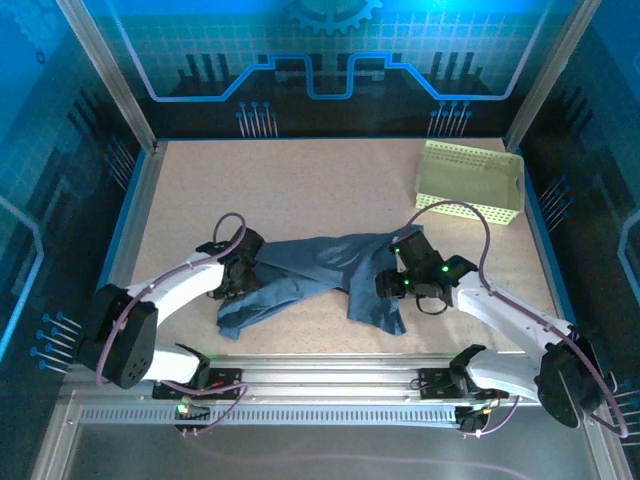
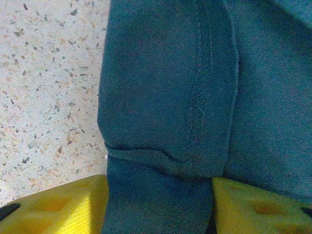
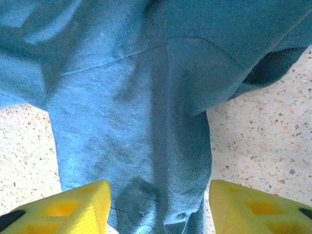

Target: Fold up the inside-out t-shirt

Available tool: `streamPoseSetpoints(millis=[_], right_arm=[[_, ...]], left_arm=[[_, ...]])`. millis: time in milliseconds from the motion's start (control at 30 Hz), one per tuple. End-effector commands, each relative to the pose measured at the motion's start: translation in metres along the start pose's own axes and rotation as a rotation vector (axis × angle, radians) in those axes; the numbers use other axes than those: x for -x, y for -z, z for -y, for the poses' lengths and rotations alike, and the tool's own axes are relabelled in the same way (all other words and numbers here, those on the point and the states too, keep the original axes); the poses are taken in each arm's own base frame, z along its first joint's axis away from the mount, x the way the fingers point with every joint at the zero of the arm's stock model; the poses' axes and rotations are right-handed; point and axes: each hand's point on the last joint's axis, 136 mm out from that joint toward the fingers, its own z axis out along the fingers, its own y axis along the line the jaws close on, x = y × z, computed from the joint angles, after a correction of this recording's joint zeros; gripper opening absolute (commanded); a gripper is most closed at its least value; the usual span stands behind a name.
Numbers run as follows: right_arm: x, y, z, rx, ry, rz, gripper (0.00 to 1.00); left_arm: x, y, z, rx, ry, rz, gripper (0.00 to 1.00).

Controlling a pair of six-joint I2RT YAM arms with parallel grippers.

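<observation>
Stretching from left hand (image 2: 160,184) to right hand (image 3: 160,186), the t-shirt (image 1: 318,262) fills both finger gaps; grip unclear.

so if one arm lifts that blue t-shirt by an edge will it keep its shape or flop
Likely flop: the t-shirt lies crumpled in soft folds. Probably light: the fabric looks thin. Pushed, it may bunch on the speckled table.

1. Table (image 1: 250,190): flat top, pale beige with fine dark speckles, blue border along its sides.
2. Inside-out t-shirt (image 1: 310,268): dark slate-blue, wrinkled and bunched, lying directly on the near-middle of the table, stretched left to right; stitched seams face up.
3. Basket (image 1: 470,185): pale yellow-green perforated plastic, resting at the far right corner, close to the t-shirt.
</observation>
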Motion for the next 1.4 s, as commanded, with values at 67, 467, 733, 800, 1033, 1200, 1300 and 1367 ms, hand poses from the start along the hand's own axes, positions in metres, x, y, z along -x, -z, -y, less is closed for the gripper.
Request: streamPoseSetpoints(millis=[67, 467, 733, 800, 1033, 1200, 1300, 1367], right_arm=[[-0.006, 0.001, 0.014, -0.084, -0.04, 0.002, 0.59], [-0.057, -0.001, 0.024, -0.114, -0.129, -0.099, 0.53], [-0.093, -0.008, 0.018, -0.09, -0.155, -0.167, 0.38], [-0.093, -0.011, 0.011, -0.071, -0.138, -0.169, 0.37], [-0.09, -0.021, 0.007, -0.114, -0.099, -0.175, 0.31], [-0.09, -0.026, 0.008, -0.152, -0.081, -0.184, 0.27], [-0.089, -0.025, 0.01, -0.174, -0.07, -0.185, 0.19], [-0.086, -0.02, 0.012, -0.191, -0.058, -0.174, 0.13]], left_arm=[[0.005, -0.003, 0.002, -0.001, 0.014, -0.041, 0.46], [0.006, -0.001, -0.003, -0.025, 0.051, -0.03, 0.16], [0.007, -0.001, -0.004, -0.035, 0.059, -0.03, 0.0], [0.006, 0.0, -0.004, -0.038, 0.06, -0.028, 0.0], [0.006, 0.001, -0.006, -0.05, 0.072, -0.018, 0.0], [0.005, 0.003, -0.007, -0.062, 0.079, -0.015, 0.0], [0.006, 0.003, -0.008, -0.064, 0.085, -0.011, 0.0], [0.006, 0.004, -0.009, -0.065, 0.091, -0.008, 0.0]])
